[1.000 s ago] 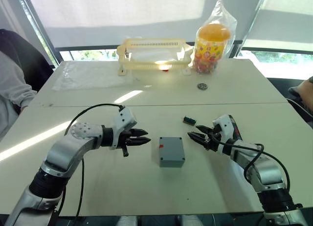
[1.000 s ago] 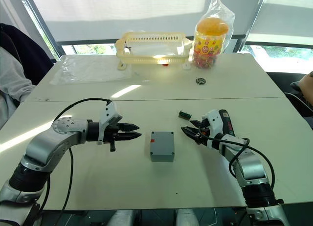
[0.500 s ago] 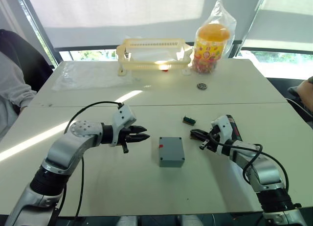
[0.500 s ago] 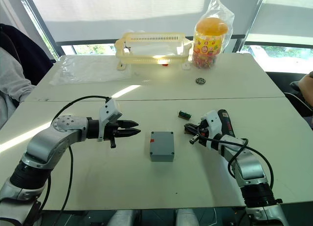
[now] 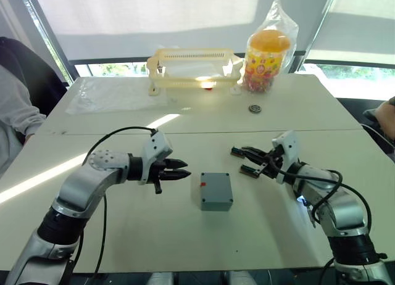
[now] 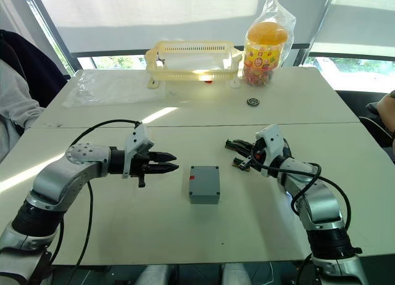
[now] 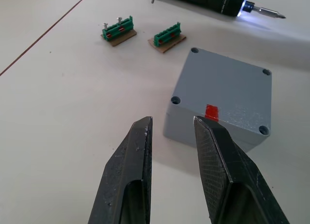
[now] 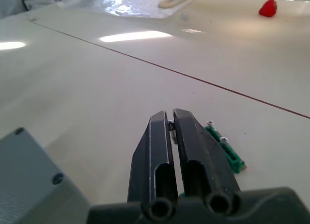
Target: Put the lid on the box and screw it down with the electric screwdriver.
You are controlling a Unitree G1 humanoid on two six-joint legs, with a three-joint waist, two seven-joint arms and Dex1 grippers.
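Observation:
The grey-blue box (image 5: 216, 190) stands mid-table with a red mark on its left side. A flat face with a screw hole in each corner closes its top, so the lid (image 7: 227, 83) lies on it. My left gripper (image 5: 184, 169) is open just left of the box, its tips (image 7: 172, 122) aimed at the red mark and touching nothing. My right gripper (image 8: 170, 115) is shut, raised over two green terminal blocks (image 7: 118, 32) to the right of the box. The electric screwdriver (image 7: 208, 1) lies on the table beyond, light on; my right forearm mostly hides it.
At the back stand a yellow plastic rack (image 5: 194, 66) and a bagged candy jar (image 5: 267, 50), with a small round part (image 5: 255, 108) in front of them. A clear plastic sheet (image 5: 114, 94) lies back left. A person's sleeve (image 5: 15, 109) is at the left edge.
My right gripper went from open to shut, then swung up and away from me, from beside the box to above the green blocks. My left gripper has barely moved.

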